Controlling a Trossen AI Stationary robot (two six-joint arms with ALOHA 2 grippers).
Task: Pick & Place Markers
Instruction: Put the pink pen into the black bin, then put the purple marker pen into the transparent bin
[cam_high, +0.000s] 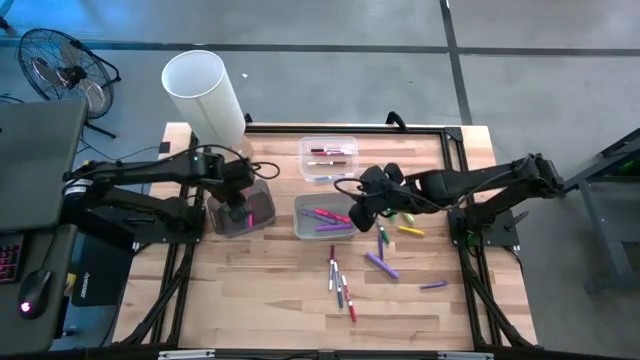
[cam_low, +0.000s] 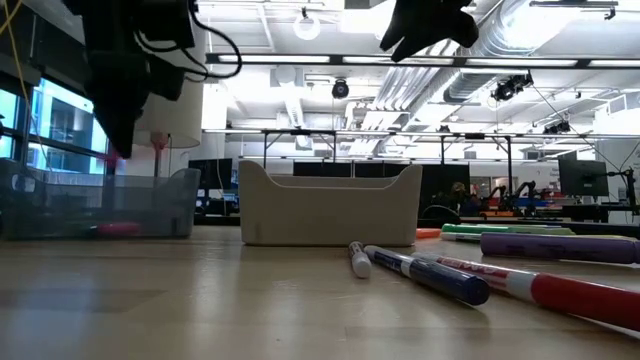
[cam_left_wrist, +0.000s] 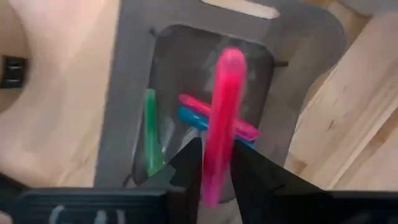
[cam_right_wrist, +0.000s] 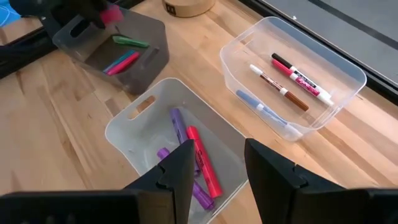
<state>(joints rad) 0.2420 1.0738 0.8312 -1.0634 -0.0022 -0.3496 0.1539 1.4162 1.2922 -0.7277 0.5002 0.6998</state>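
My left gripper (cam_high: 238, 212) hangs over the dark grey bin (cam_high: 262, 205), shut on a pink marker (cam_left_wrist: 225, 106). Green, pink and blue markers lie on the floor of that bin (cam_left_wrist: 124, 93). My right gripper (cam_right_wrist: 217, 168) stands open with nothing between its fingers. It is above the white bin (cam_right_wrist: 134, 134), which holds purple and red markers. More markers (cam_high: 381, 265) lie loose on the table to the right of and in front of the white bin. My left gripper pinches the pink marker's near end (cam_left_wrist: 214, 177) between its two fingers. The fingers point steeply down from above, and the marker runs along them, not across. Its free end (cam_left_wrist: 231, 59) sticks out past the fingertips toward the bin floor, clear of the markers below.
A clear bin (cam_high: 328, 145) with white-bodied markers stands behind the white bin. A white tube (cam_high: 205, 90) rises at the table's far left corner. A black frame (cam_high: 460, 150) runs along the table's edges. Bare wood lies along the near edge.
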